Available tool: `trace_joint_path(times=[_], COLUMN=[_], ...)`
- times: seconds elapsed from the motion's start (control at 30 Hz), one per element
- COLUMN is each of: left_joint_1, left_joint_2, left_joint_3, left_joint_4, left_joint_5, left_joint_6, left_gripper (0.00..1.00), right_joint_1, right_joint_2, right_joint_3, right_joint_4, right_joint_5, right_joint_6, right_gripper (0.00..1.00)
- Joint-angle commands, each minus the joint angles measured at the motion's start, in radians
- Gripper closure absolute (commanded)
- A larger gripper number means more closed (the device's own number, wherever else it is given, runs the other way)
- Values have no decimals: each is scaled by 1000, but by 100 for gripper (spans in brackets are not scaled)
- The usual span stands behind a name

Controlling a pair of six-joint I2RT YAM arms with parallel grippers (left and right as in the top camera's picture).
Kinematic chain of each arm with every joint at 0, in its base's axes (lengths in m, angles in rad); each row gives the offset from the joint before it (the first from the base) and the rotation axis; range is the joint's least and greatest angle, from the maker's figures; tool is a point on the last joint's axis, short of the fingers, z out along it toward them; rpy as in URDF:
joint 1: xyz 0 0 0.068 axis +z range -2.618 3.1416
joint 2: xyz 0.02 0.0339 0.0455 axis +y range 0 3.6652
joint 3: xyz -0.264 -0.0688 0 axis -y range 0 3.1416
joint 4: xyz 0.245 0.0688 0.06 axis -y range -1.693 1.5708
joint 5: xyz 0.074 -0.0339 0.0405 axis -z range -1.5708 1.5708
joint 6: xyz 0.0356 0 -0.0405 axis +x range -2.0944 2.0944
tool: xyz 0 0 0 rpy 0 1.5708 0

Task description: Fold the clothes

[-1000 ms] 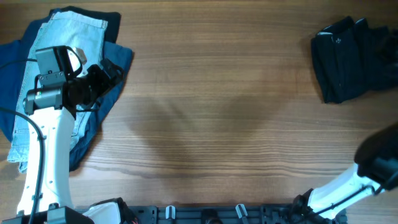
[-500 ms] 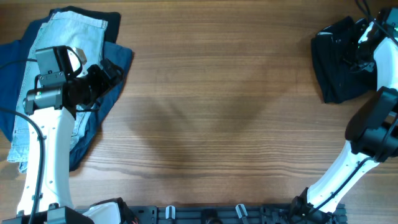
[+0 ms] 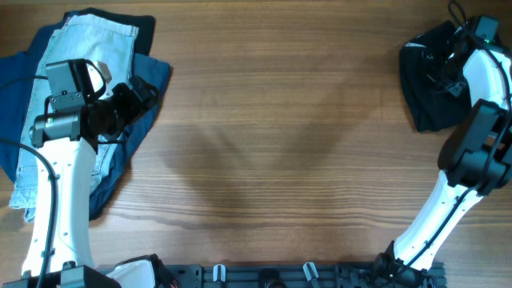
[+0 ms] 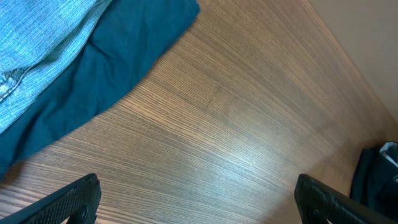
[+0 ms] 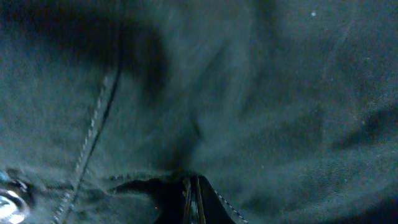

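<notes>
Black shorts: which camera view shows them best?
Overhead: the bunched black shorts show nearly whole, far right. Right wrist: only close-up dark fabric and a seam. Left wrist: just a dark sliver at the right edge.

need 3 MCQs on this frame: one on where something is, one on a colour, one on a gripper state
1. Where do the black shorts lie in the overhead view?
A. at the centre of the table
B. at the top right of the table
C. under the left arm

2. What is the topmost garment at the left end of the table?
A. light blue denim
B. red
C. white

3. How does the left gripper stand?
A. shut on denim
B. shut on the black shorts
C. open, holding nothing

Key:
1 B: the dark heap sits at the top right edge.
2 A: the denim shorts lie over the navy garments.
3 C: the left wrist view shows its fingers wide apart, with only bare wood between them.
</notes>
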Motion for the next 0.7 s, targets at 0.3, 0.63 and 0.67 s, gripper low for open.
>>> trace_joint_path(times=[0.3,0.63,0.67], left_joint_1=[-6,-5,-5], left_joint_2=[6,6,6], left_joint_3=[-7,-7,-7], left_joint_4=[1,2,2], left_joint_5=[-10,-10,-10], left_joint_6=[19,19,19], left_gripper=[0,0,0], right_joint_1=[33,27,27], right_joint_2=[42,-40,-72], right_joint_3=[-15,-8,-8], right_joint_4=[172,157,153], right_joint_5=[28,31,24], right_joint_6=[309,277,245], right_gripper=[96,96,95])
